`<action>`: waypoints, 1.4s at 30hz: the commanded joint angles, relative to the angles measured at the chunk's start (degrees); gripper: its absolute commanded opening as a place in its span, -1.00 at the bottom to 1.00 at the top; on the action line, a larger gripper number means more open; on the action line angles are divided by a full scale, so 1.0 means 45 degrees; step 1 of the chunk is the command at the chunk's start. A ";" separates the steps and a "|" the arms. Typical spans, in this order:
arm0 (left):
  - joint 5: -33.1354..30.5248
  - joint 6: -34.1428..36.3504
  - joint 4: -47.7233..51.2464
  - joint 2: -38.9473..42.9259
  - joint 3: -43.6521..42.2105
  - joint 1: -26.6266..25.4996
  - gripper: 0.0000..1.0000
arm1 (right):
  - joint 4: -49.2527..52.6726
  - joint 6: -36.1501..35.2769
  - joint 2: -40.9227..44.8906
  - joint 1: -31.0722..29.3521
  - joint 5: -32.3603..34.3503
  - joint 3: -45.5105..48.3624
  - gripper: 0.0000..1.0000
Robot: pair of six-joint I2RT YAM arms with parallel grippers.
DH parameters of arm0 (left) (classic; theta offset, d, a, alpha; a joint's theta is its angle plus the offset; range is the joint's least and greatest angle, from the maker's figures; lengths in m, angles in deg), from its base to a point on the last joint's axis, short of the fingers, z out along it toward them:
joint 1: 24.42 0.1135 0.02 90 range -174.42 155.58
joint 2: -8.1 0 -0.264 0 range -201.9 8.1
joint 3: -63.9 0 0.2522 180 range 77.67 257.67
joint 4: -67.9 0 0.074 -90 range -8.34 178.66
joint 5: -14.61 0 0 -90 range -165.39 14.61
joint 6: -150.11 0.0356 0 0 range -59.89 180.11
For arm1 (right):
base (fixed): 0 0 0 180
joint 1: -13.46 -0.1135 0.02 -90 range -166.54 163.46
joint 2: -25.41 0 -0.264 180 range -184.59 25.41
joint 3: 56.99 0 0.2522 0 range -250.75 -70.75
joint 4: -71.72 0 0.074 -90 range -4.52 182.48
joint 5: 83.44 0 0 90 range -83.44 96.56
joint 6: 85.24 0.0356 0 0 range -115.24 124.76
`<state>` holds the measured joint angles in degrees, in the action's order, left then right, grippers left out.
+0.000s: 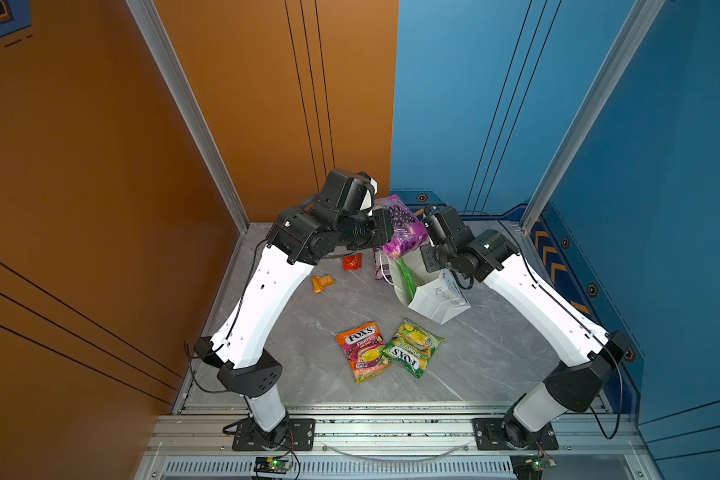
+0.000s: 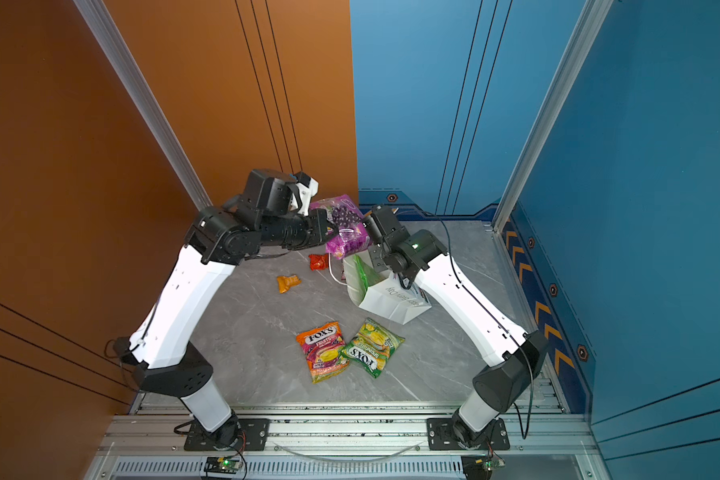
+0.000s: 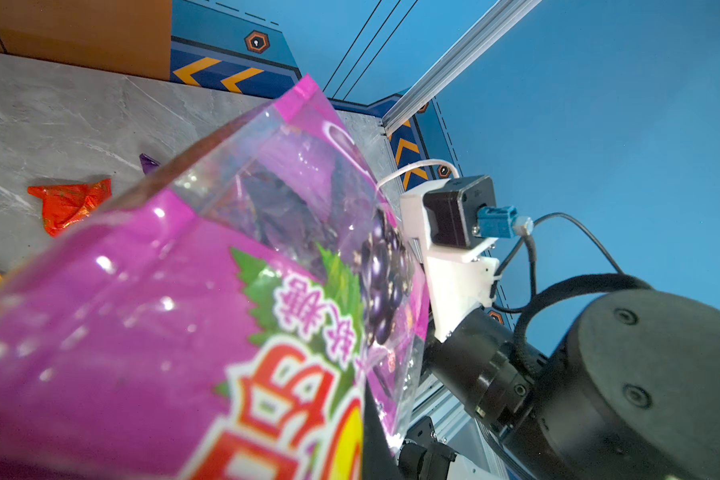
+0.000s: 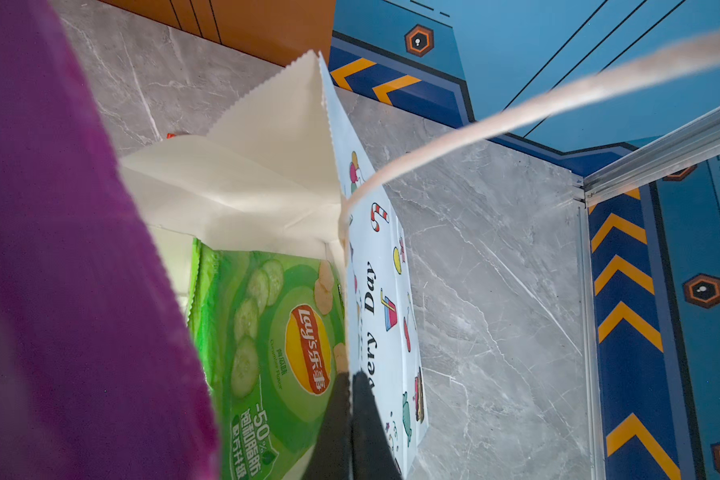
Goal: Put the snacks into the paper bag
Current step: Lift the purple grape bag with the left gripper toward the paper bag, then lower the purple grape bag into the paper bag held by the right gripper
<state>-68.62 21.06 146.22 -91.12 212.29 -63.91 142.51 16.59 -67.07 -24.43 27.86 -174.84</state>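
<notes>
Both arms rise from the front rail and bend inward toward the back of the table. The left gripper (image 1: 389, 235) is raised, its jaws pressed together on a large purple packet (image 1: 404, 228), which hangs in the air above the open mouth of the paper bag (image 1: 441, 299). The right gripper (image 4: 351, 399) reaches down, its jaws pinching the bag's printed wall near the rim. The bag stands tilted, with a green chip bag (image 4: 275, 332) inside it.

The table (image 1: 308, 332) is grey marble-patterned, enclosed by an orange wall (image 1: 100, 166) and a blue wall (image 1: 641, 166).

On the table, near the front, lie an orange candy bag (image 1: 362, 351) and a green candy bag (image 1: 412, 347), touching. A small red packet (image 1: 352, 262) and a small orange packet (image 1: 322, 283) lie under the left arm. A second purple packet (image 1: 379, 266) lies just beside the paper bag, partly hidden.
</notes>
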 commanded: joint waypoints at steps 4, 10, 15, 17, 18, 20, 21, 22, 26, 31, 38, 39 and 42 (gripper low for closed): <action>0.0146 0.0310 -0.0947 0.0474 -0.0687 -0.0374 -1.00 | -0.0018 0.0350 0.0464 0.0069 0.0320 -0.0416 -1.00; -0.0025 0.0600 -0.0825 0.0719 -0.1420 -0.0468 -1.00 | -0.0059 0.0524 0.0611 0.0171 0.0143 -0.0397 -1.00; 0.0203 0.1411 0.0039 0.0168 -0.0904 -0.0803 -1.00 | -0.0117 0.0636 0.0689 0.0174 -0.0055 -0.0365 -1.00; 0.0155 0.1519 0.0068 0.0099 -0.0952 -0.0909 -1.00 | -0.0174 0.0694 0.0729 0.0163 -0.0160 -0.0346 -1.00; 0.0148 0.1560 0.0050 0.0044 -0.0937 -0.0947 -1.00 | -0.0211 0.0710 0.0757 0.0162 -0.0233 -0.0329 -1.00; 0.0171 0.1707 0.0037 -0.0088 -0.0819 -0.0991 -1.00 | -0.0298 0.0802 0.0821 0.0178 -0.0460 -0.0259 -1.00; 0.0175 0.1800 0.0037 -0.0169 -0.0765 -0.1013 -1.00 | -0.0363 0.0827 0.0862 0.0179 -0.0586 -0.0202 -1.00; 0.0122 0.1885 0.0042 -0.0250 -0.0687 -0.1046 -1.00 | -0.0475 0.0877 0.0935 0.0183 -0.0748 -0.0119 -1.00; 0.0175 0.2187 0.0037 -0.0560 -0.0184 -0.1123 -1.00 | -0.0977 0.1043 0.1307 0.0219 -0.1538 0.0495 -1.00; 0.0226 0.2630 0.0018 -0.0839 0.0162 -0.1265 -1.00 | -0.1452 0.1162 0.1771 0.0314 -0.2332 0.1183 -1.00; 0.0018 0.2954 0.0049 -0.1086 0.0122 -0.1235 -1.00 | -0.1686 0.1372 0.1939 0.0320 -0.2692 0.1601 -1.00; 0.0023 0.2998 0.0049 -0.1113 0.0099 -0.1234 -1.00 | -0.1747 0.1431 0.1956 0.0314 -0.2703 0.1660 -1.00; 0.0102 0.3019 0.0049 -0.1220 -0.0012 -0.1207 -1.00 | -0.1888 0.1545 0.1959 0.0280 -0.2771 0.1765 -1.00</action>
<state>-68.67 32.80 150.63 -96.40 210.15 -69.11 136.88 21.77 -59.91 -22.90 17.13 -167.52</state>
